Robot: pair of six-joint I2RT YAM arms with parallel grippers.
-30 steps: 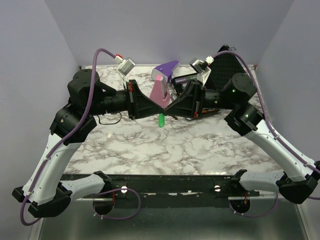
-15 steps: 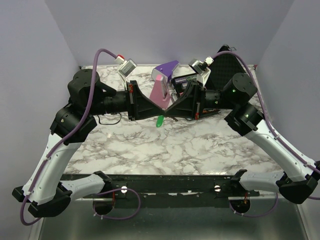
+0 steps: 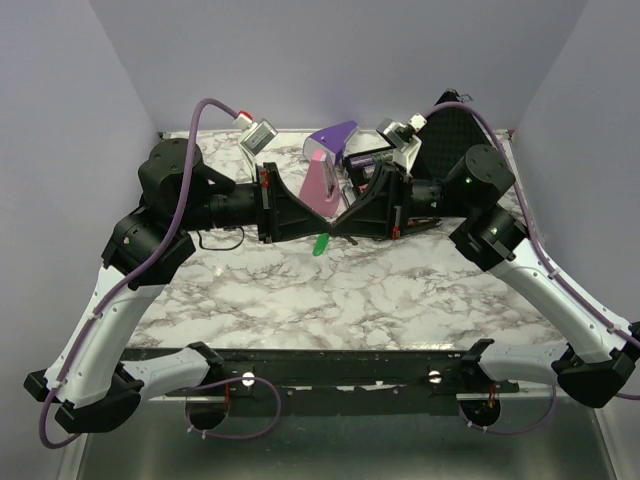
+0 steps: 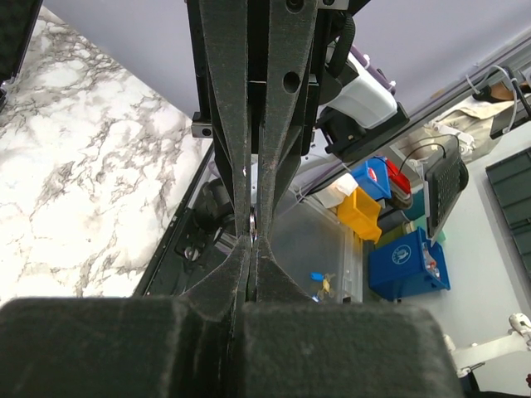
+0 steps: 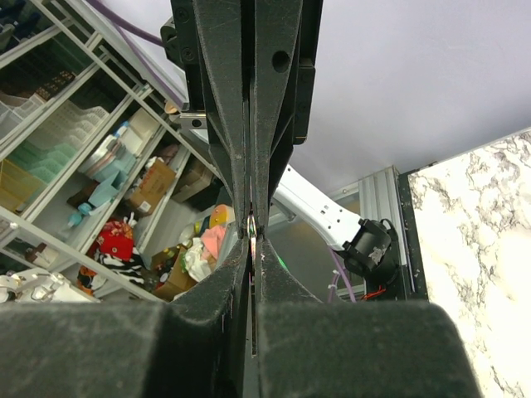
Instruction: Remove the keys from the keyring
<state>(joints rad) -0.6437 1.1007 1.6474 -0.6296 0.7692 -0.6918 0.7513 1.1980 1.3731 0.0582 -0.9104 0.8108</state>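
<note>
Your desk [image 3: 400, 300] carries little that matters here. A purple-and-pink wedge [image 3: 325, 175] and a black box stand near the far edge, and the ring and green key are up in the air over the middle. The two arms reach in from either side and meet tip to tip above the marble.

The left pincer [image 3: 318, 227] is pressed fully together. The right pincer [image 3: 345, 224] shows only a hairline slit between its fingers. Both wrist cameras show a sliver of grey metal exactly where the two sets of tips meet. That is the keyring [image 4: 252, 222], and each side looks to be nipping its edge (seen edge-on, so how deep each bite goes I cannot tell).

Just below the meeting point the green key [image 3: 319, 243] hangs tilted, clear of the desk, toward the middle and well short of the near edge. No second key can be made out.

You are mid-separation, I judge. The ring is gripped from both sides and the key is not yet off.

Next you need one side held rigid as the anchor. The other side has to work the key's hole round the coil to the ring's split end. Use a small rotation rather than a straight pull, because the ring is thin enough to slip out of either pinch.
</note>
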